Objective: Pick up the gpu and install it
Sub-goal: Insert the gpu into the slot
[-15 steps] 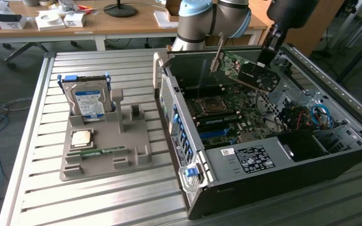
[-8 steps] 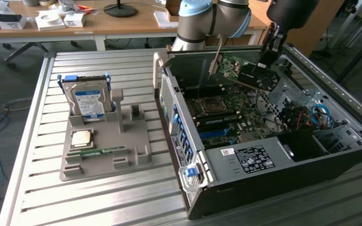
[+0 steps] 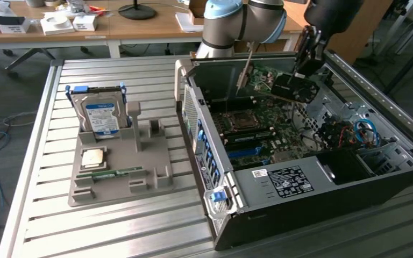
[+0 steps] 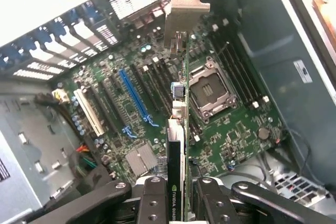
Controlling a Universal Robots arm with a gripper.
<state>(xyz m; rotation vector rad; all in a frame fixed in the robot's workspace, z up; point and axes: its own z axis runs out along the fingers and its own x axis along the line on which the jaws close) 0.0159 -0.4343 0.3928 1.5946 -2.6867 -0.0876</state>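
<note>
The black tool (image 4: 181, 199), jaws part-closed, pinches the thin, flat, dark gpu (image 4: 178, 129) edge-on above the green motherboard (image 4: 226, 140), its silvery notched bracket (image 4: 186, 9) at one end.

Beneath the claw (image 4: 181, 195), clamped on the gpu (image 4: 178, 145): open air down to the motherboard (image 4: 231, 140) inside the lidless case (image 3: 321, 193). On one side of the card, blue slot (image 4: 135, 95) and white slot (image 4: 89, 111), low and unblocked. On the other side, CPU socket (image 4: 210, 90), equally low. Past the card's bracket (image 4: 186, 9), case wall with blue tabs (image 4: 52, 38). Farther from the claw, coloured cables (image 3: 357, 131) and a black box (image 3: 344, 164) crowding the case's far end. Outside the case, bare surface (image 3: 41, 161) around the parts holder (image 3: 120, 161).
</note>
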